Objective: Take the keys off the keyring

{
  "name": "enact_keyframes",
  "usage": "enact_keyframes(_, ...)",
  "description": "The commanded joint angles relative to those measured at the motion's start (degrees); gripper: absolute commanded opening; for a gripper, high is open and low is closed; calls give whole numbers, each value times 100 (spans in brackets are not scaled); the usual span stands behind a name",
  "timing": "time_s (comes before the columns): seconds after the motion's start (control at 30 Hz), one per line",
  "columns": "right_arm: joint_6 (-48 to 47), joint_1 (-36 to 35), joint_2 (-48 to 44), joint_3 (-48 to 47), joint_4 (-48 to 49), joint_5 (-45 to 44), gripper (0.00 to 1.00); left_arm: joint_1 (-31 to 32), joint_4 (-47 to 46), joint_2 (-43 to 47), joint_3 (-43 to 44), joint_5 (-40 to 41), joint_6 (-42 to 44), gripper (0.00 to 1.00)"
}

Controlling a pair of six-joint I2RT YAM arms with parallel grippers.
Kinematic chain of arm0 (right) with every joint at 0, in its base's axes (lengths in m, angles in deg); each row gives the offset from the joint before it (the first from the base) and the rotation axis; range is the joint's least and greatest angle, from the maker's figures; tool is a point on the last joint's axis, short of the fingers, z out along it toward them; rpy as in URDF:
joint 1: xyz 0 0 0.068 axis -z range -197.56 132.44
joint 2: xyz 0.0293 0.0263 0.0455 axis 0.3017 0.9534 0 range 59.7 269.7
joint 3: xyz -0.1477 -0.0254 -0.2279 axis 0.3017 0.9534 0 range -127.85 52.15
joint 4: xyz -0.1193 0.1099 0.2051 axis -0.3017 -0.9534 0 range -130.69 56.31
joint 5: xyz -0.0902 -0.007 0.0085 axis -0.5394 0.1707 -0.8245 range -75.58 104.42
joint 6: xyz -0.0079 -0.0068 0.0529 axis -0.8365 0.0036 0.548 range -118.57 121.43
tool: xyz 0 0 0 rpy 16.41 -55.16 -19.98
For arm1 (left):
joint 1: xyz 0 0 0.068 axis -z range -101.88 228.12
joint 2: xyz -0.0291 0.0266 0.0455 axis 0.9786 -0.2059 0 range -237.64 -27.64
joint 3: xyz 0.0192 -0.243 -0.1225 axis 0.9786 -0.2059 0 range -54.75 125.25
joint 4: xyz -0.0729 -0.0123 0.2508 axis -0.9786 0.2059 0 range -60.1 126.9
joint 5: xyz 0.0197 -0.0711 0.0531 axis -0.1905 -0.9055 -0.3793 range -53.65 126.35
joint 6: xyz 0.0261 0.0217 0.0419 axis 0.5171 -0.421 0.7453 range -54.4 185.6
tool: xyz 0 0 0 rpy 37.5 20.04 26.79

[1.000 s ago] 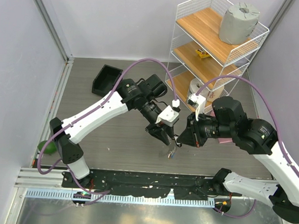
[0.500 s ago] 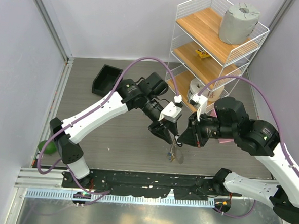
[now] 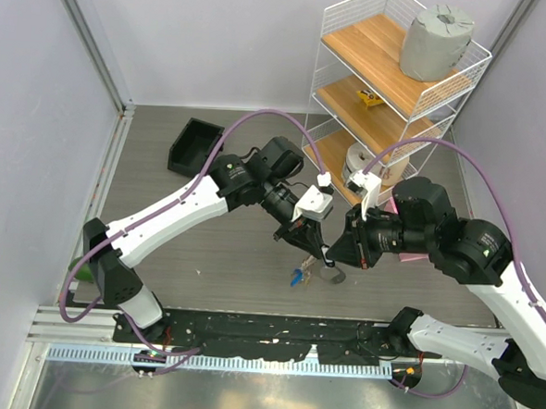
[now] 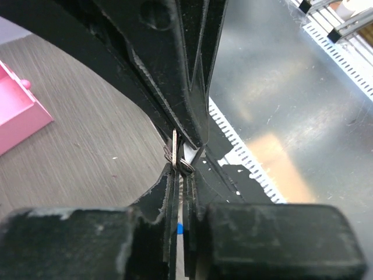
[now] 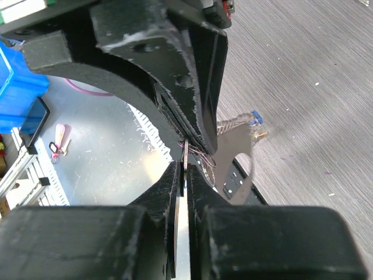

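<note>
Top view: just below the frame's centre the left gripper (image 3: 305,247) and right gripper (image 3: 334,255) meet tip to tip. The keyring (image 3: 323,271) hangs beneath them, a blue key (image 3: 293,279) dangling at its lower left

Left wrist view: at centre frame the fingers (image 4: 154,201) stand narrow, pinching the keyring (image 4: 174,153) wire

Right wrist view: this claw is pressed tight on the same wire, blue key (image 5: 254,118) and chain (image 5: 232,123) to the right

No key looks freed yet, so all the threading-off is left to do

The left gripper (image 3: 309,250) and right gripper (image 3: 331,255) meet tip to tip at the keyring (image 4: 174,144), leaving no gap. A shelf (image 3: 375,44) stands close behind, and bare table (image 3: 223,257) lies left.
</note>
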Motion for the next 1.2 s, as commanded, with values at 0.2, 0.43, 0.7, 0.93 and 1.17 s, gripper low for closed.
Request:
enact_keyframes(0.2, -19, -8, -148, -423, 35, -257, 5, 3, -26, 212, 63, 97, 156, 0)
enact_keyframes(0.43, 51, -8, -394, -318, -159, -591, 5, -24, 98, 273, 1, 88, 227, 0)
enact_keyframes(0.7, 192, -8, -693, 182, -186, -855, 5, -50, 28, 431, -148, -69, 289, 0)
enact_keyframes(0.93, 271, 0, -685, 780, 113, -706, 6, -50, -420, 624, -420, -272, 87, 0)
enact_keyframes(1.17, 297, -8, -501, 1193, 491, -425, 5, -50, -1272, 791, -745, -430, -440, 0)
